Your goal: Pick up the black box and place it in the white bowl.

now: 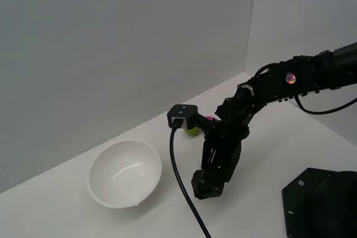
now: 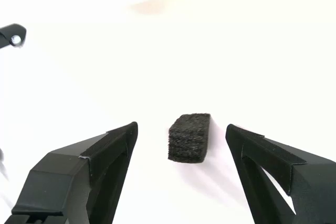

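The black box (image 2: 189,137) is a small matte foam cube lying on the white table, between my two fingers in the wrist view, with a gap on each side. My gripper (image 2: 181,132) is open and touches nothing. In the exterior view my gripper (image 1: 207,185) reaches down to the table, and the box is hidden behind it. The white bowl (image 1: 125,173) is large, glossy and empty, and stands on the table toward the exterior view's left of the gripper.
A green ball (image 1: 192,131) and a pink ball (image 1: 210,119) lie behind the arm near the wall. The black robot base block (image 1: 321,203) stands at the exterior view's lower right. A black cable (image 1: 181,185) hangs from the wrist camera.
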Robot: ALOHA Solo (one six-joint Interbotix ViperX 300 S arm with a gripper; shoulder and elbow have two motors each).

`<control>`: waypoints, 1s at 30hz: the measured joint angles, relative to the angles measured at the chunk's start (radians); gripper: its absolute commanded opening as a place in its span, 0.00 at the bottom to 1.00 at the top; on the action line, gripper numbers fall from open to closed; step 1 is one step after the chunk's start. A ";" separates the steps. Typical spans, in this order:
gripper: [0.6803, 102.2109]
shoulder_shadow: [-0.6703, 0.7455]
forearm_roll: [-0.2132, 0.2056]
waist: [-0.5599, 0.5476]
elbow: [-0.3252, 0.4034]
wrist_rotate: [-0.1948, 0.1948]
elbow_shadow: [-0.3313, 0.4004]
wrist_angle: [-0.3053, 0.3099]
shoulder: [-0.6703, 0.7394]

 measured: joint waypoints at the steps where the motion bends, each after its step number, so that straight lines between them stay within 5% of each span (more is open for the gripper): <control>1: 0.98 -0.008 0.000 -0.005 -0.002 0.000 0.000 -0.006 -0.006; 7: 0.96 -0.031 -0.002 -0.005 -0.008 0.000 -0.006 -0.011 -0.031; 12: 0.62 -0.035 -0.002 0.000 -0.008 0.000 -0.006 -0.014 -0.037; 18: 0.60 -0.035 -0.002 -0.006 0.000 0.000 0.002 -0.014 -0.035; 30: 0.25 -0.051 -0.002 0.000 -0.005 -0.002 0.000 -0.017 -0.052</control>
